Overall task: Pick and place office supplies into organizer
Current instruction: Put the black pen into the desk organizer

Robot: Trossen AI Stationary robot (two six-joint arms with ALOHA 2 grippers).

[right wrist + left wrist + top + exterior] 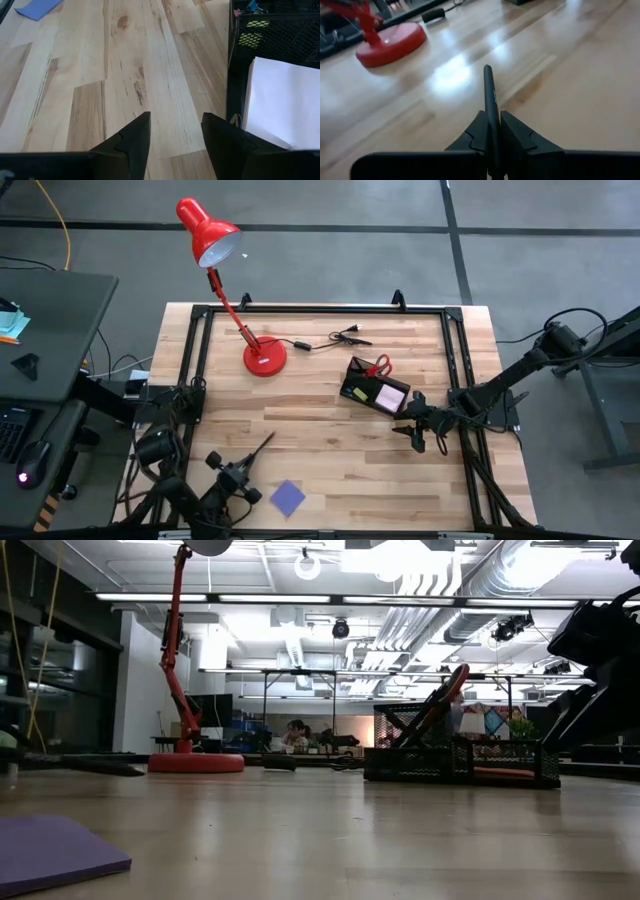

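Observation:
My left gripper [237, 476] is at the near left of the table, shut on a thin dark pen [262, 447]. A blue-purple note pad [288, 497] lies flat just right of it and also shows in the low view [50, 855]. The black organizer [372, 386] stands at centre right. It holds the red-handled scissors [381, 366], upright in its taller section, a pink note pad [390, 397] and a small yellow piece [360, 392]. My right gripper [418, 430] is open and hangs just off the organizer's near right corner [235, 75]. My left gripper pinches the pen between its two fingers [479, 134], which lie along the pen. The pen's shaft [490, 107] sticks straight out ahead of the fingertips over the wood, pointing toward the table's far right. Whether its tip touches the table does not show.
A red desk lamp stands on its base [265, 358] at far left, with a black cable and plug [345, 336] beside it. A black metal frame [455, 360] runs around the table edges. Bare wood lies between the two grippers.

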